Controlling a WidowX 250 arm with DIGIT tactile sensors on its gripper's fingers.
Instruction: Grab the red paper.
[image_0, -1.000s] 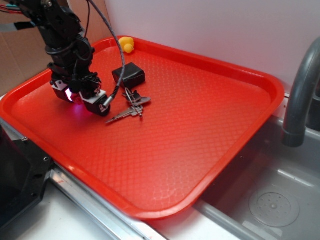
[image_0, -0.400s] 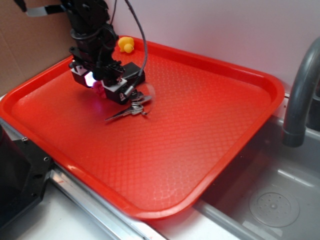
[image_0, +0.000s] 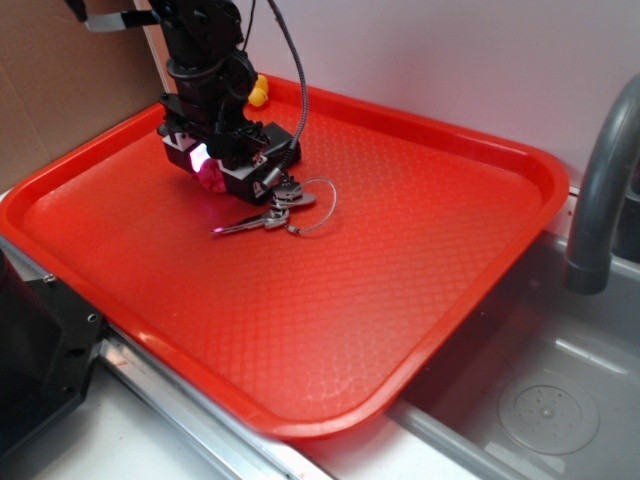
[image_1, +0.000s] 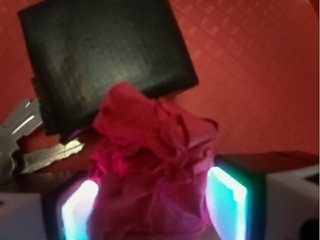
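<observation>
Lit fingers close on the red paper from both sides; it still rests on the tray near the far-left corner. Wad looks light, soft, crushable; mid-body squeeze suits it. Black box and keys sit just beside.

You've got a plain pale wall running across the back, and brown cardboard standing at the far left. To the right, there's a grey sink, its round drain showing, with a dark grey faucet arching above it. A metal edge strip runs along the white worktop in front. Light is soft and even.
</observation>
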